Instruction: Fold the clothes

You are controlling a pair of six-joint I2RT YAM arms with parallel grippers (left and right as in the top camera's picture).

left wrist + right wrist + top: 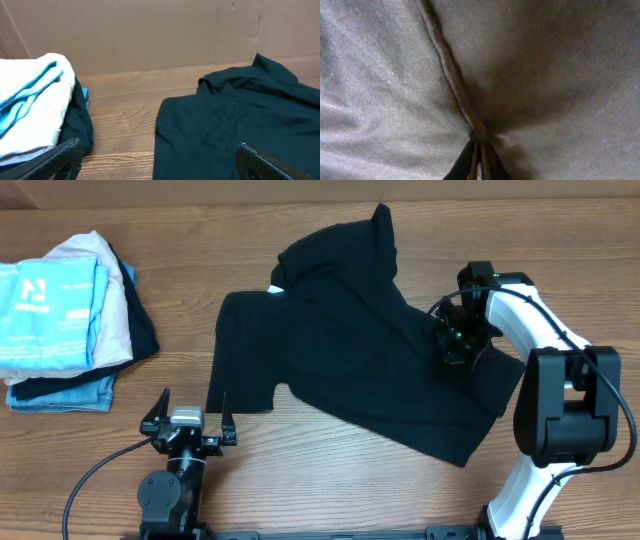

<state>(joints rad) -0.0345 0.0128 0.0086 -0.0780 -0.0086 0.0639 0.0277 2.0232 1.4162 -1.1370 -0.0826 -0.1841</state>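
Observation:
A black T-shirt [360,350] lies spread and rumpled on the wooden table, partly folded over itself. It also shows in the left wrist view [235,125]. My right gripper [455,345] is down on the shirt's right side, shut and pinching a seam of the fabric [479,150]. My left gripper [188,425] is open and empty near the table's front edge, just in front of the shirt's left sleeve; its fingers [160,160] frame bare wood and the shirt's edge.
A stack of folded clothes [65,320], light blue, denim blue, white and dark, sits at the left side of the table and shows in the left wrist view [35,105]. A cardboard wall [150,35] stands behind the table.

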